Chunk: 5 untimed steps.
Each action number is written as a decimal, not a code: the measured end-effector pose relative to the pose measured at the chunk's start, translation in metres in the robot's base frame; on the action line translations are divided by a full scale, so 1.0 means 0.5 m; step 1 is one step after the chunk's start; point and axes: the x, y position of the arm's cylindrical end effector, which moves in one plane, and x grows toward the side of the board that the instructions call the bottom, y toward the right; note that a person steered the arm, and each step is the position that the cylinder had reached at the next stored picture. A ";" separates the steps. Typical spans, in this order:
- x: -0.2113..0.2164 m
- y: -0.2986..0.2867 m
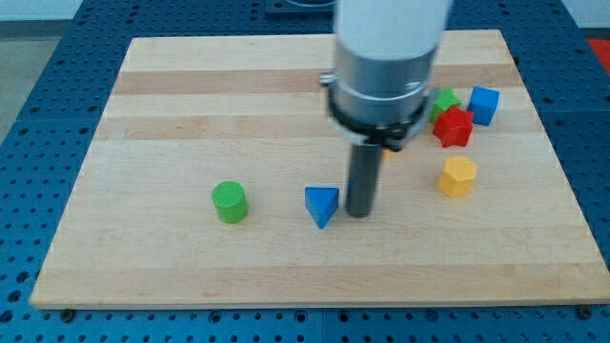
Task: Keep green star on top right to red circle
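Note:
The green star (444, 99) lies at the view's upper right, partly hidden by the arm's body, touching a red star-like block (454, 127) just below it. No red circle shows; the arm may hide it. My tip (359, 213) rests on the board near the middle, just right of a blue triangle (322, 205) and well down and left of the green star.
A blue cube (484, 105) sits right of the green star. A yellow hexagon (457, 176) lies below the red block. A green cylinder (229, 202) stands at the left. A small orange patch (390, 152) peeks from behind the rod. The wooden board (191, 105) has blue table around it.

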 end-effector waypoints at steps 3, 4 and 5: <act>-0.001 -0.216; -0.029 -0.106; -0.130 -0.104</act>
